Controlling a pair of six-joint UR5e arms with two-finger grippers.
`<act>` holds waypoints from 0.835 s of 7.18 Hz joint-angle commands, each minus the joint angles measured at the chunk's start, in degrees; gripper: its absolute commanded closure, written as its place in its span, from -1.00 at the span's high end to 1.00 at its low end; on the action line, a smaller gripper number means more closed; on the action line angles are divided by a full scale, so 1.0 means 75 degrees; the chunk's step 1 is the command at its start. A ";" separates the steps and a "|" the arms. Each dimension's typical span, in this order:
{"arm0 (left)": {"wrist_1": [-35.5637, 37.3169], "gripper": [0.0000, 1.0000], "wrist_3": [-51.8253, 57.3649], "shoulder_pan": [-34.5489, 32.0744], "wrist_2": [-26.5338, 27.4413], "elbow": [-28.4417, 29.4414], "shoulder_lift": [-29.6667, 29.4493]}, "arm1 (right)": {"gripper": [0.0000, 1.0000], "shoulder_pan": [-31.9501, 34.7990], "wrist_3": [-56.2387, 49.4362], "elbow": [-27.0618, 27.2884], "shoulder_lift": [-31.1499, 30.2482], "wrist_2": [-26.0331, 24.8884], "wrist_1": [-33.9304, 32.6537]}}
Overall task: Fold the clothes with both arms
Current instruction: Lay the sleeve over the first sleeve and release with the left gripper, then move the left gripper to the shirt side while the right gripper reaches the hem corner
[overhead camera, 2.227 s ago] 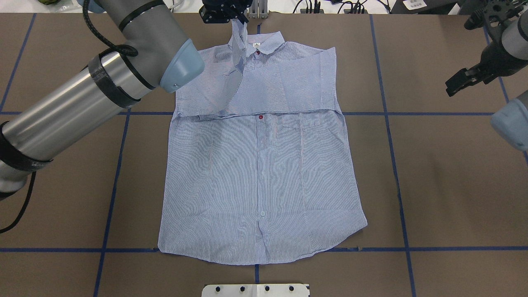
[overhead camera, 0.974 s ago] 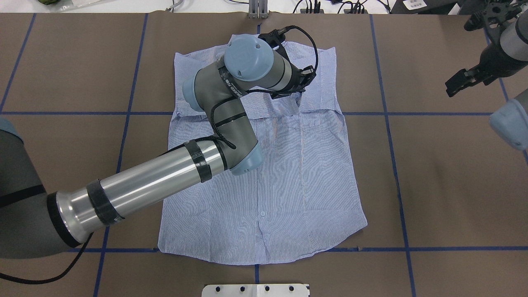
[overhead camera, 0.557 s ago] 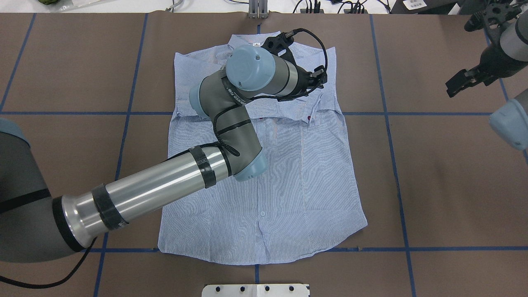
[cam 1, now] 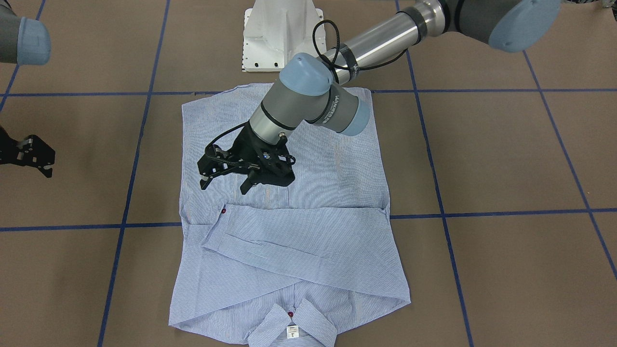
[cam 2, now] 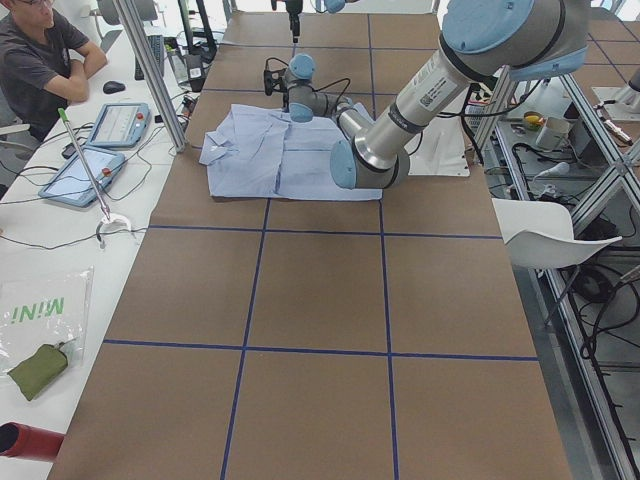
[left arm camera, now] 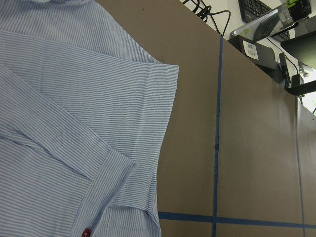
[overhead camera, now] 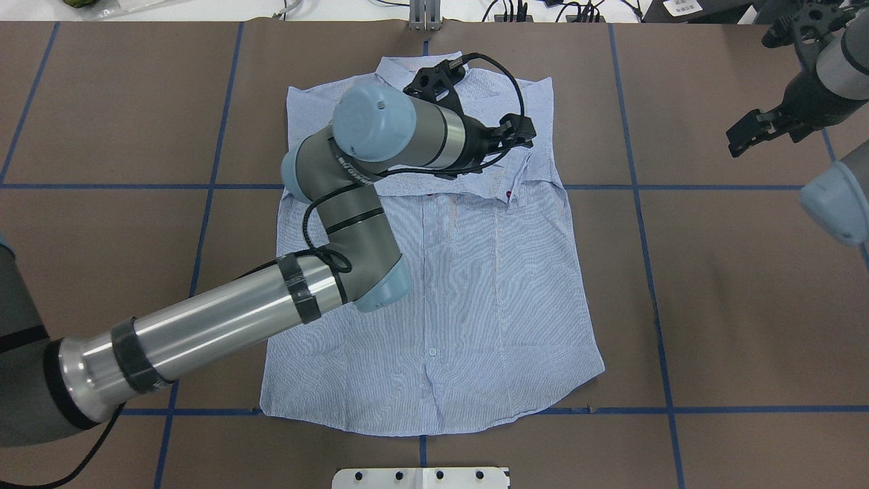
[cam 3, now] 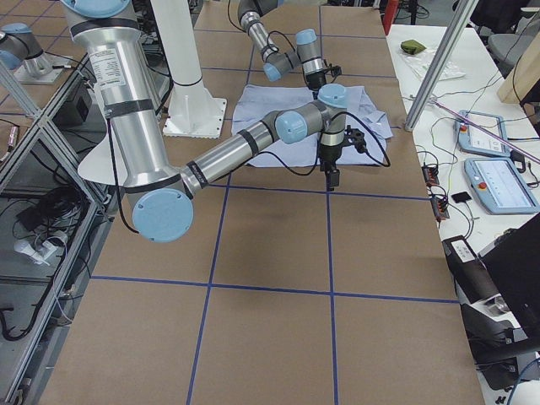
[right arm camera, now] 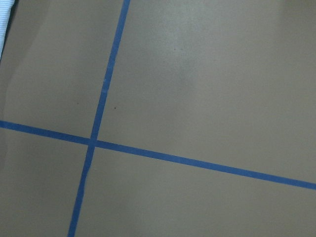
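Left hand [cam 1: 222, 186], wide and empty above the shirt [cam 1: 337, 164], should rise straight up, not snagging the folded sleeve [cam 1: 289, 227].

light blue striped shirt [overhead camera: 489, 292] lies flat, buttoned front up — both sleeves folded across its chest.

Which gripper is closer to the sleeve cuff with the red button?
Left. The left gripper hangs over the shirt beside the sleeve cuff; the right gripper is off the shirt, over table.
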 commanded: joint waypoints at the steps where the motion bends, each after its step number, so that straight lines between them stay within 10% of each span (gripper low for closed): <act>1: 0.0721 0.99 0.0018 -0.0099 -0.0165 -0.1986 0.1671 | 1.00 -0.0630 0.1337 0.0641 -0.0324 -0.0046 0.0382; 4: 0.4339 0.99 0.0986 -0.0193 -0.0141 -0.5058 0.2519 | 1.00 -0.2060 0.3847 0.1194 -0.1753 -0.0105 0.2878; 6: 0.4418 0.99 0.1691 -0.0205 -0.0118 -0.5990 0.3619 | 1.00 -0.3533 0.5323 0.1628 -0.1896 -0.0966 0.2870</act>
